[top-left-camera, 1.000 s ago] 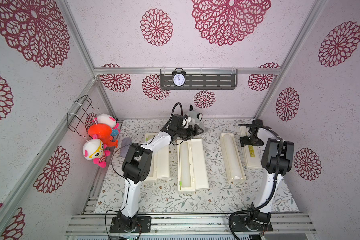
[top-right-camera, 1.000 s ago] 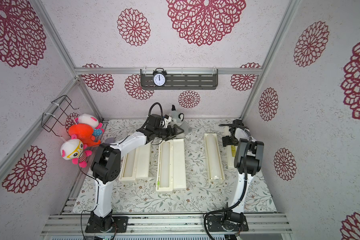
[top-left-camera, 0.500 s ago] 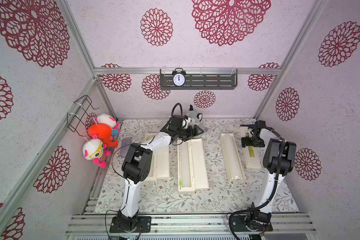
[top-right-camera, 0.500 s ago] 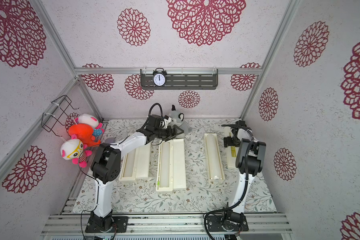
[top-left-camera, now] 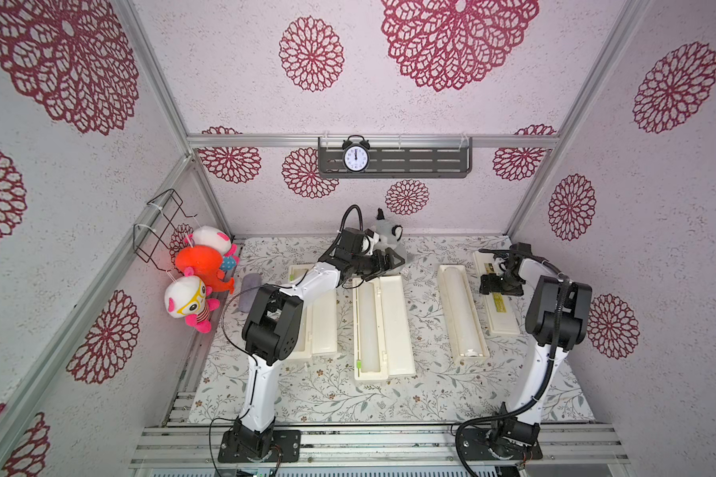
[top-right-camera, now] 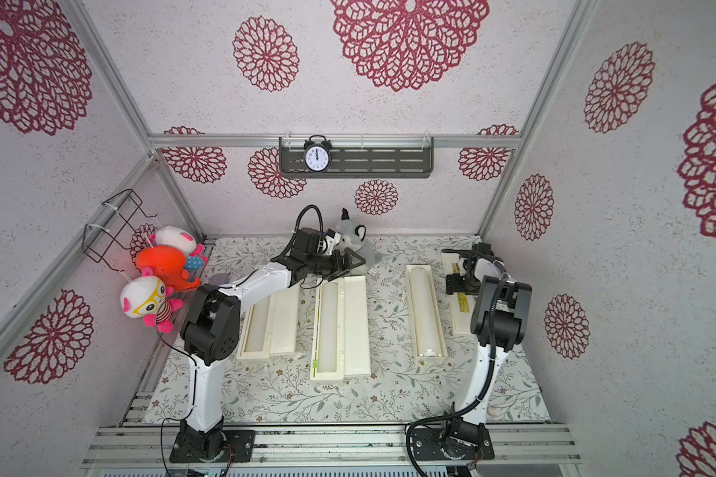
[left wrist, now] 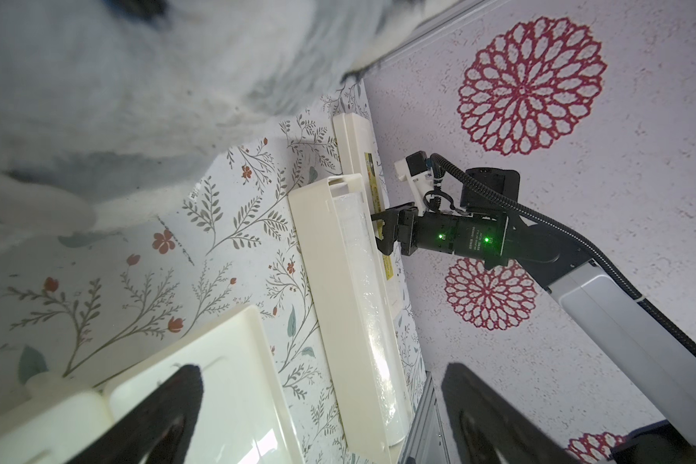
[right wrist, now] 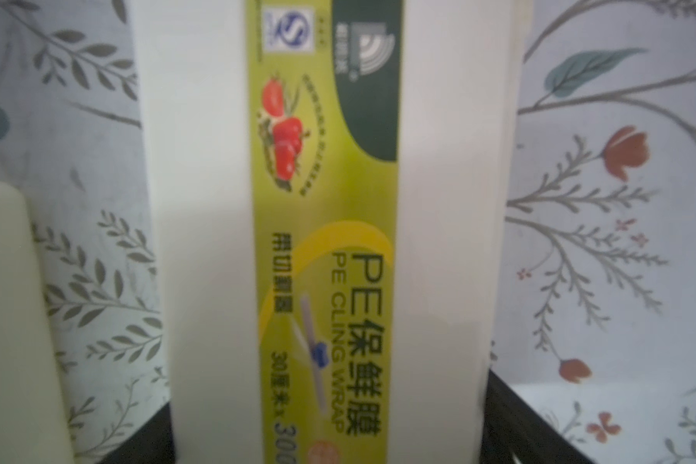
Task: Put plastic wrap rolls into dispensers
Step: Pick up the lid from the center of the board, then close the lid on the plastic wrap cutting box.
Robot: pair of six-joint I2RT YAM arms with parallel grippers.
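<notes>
my left gripper point(top-left-camera: 390, 262) hangs over the far end of the middle dispenser point(top-left-camera: 395, 330), just beside the grey plush toy point(top-left-camera: 385, 231). its jaws stand wide apart with nothing between them. in the left wrist view my two fingers point(left wrist: 169, 401) spread over that dispenser's open lid.

the middle dispenser lies open on the floral tablecloth point(top-left-camera: 426, 384). a plastic wrap roll point(top-left-camera: 367, 326) lies along its tray, and the small green slider point(top-left-camera: 359, 364) sits at the near end.

to its right the right tray point(top-left-camera: 446, 309) holds a second roll point(top-left-camera: 461, 309), which shows glossy in the left wrist view point(left wrist: 362, 261).

my right gripper point(top-left-camera: 500, 289) is down at the far part of the labelled piece point(top-left-camera: 503, 318), a long white part just beside that tray with a strip of cloth between them. its yellow-green cling wrap label point(right wrist: 326, 225) faces up. i cannot tell whether it is a closed box or a loose lid. my jaws stand one on each long side of it, close against the edges. i cannot tell whether they press on it.

the left dispenser point(top-right-camera: 284, 318) lies open under my left arm, and its tray looks to hold a third roll point(top-right-camera: 260, 326).
</notes>
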